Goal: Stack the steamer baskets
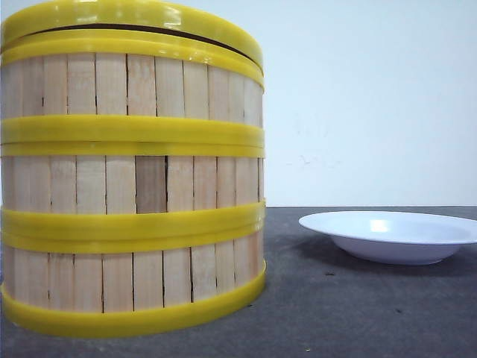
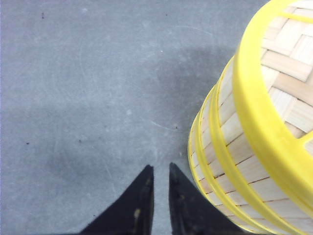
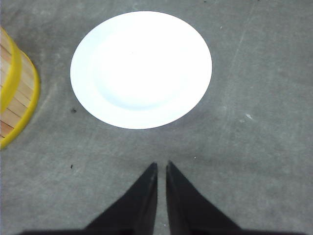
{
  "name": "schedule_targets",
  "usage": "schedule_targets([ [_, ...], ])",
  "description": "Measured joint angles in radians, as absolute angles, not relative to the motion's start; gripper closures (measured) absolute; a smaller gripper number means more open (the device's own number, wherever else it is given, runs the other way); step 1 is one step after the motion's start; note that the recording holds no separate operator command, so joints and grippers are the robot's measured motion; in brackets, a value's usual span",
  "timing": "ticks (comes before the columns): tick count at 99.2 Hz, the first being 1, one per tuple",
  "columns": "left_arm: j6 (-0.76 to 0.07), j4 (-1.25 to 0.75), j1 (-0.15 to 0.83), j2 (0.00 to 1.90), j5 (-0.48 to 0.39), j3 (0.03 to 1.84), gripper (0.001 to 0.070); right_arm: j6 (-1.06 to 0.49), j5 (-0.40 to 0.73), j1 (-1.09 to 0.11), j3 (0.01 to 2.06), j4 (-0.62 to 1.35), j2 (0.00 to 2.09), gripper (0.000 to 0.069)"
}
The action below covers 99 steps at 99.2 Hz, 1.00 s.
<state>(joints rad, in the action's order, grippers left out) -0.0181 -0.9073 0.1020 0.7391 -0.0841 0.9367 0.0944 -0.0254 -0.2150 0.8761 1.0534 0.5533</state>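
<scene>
Three steamer baskets (image 1: 133,186) are being shown stacked near the table's (image 1: 358,313) front left edge, lid (image 1: 134,19) sitting slightly askew on top. Both the left gripper (image 2: 160,169) and right gripper (image 3: 161,166) are being held nearly closed, empty. The tower is likely being risked if brushed by the left arm just beside it.

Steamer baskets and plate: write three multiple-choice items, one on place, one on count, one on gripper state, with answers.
1. In the front view, the white plate lies where relative to the steamer baskets?
A. To their right
B. On top
C. To their left

2. How many baskets are stacked?
A. One
B. Two
C. Three

3. The right gripper is:
A. Holding the plate
B. Nearly shut, holding nothing
C. Gripping a basket

Answers: 1 A, the plate sits on the table right of the stack. 2 C, three slatted tiers show. 3 B, narrow gap, nothing between.
</scene>
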Motion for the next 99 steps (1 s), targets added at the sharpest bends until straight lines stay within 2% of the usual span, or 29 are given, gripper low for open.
schedule_targets([
  [19, -0.017, -0.907, 0.102, 0.739, -0.084, 0.937, 0.0681, 0.094, -0.025, -0.215, 0.876, 1.053, 0.553, 0.0665],
  [29, 0.022, -0.838, 0.09, 0.696, -0.076, 0.896, 0.0683, 0.094, -0.025, -0.215, 0.876, 1.054, 0.553, 0.0665],
  [46, 0.027, -0.543, 0.068, 0.467, -0.074, 0.582, 0.0685, 0.094, -0.025, -0.215, 0.876, 1.054, 0.553, 0.0665],
  [59, -0.024, -0.312, 0.067, 0.282, -0.074, 0.313, 0.0685, 0.094, -0.025, -0.215, 0.876, 1.054, 0.553, 0.0665],
  [71, -0.077, -0.219, 0.067, 0.119, -0.074, 0.123, 0.0685, 0.094, -0.025, -0.215, 0.876, 1.054, 0.553, 0.0665],
  [81, -0.102, -0.194, 0.067, 0.011, -0.075, 0.043, 0.0685, 0.095, -0.025, -0.215, 0.876, 1.054, 0.553, 0.0665],
  [99, -0.097, -0.18, 0.066, 0.016, -0.06, 0.033, 0.0685, 0.094, -0.025, -0.215, 0.876, 1.051, 0.553, 0.0665],
])
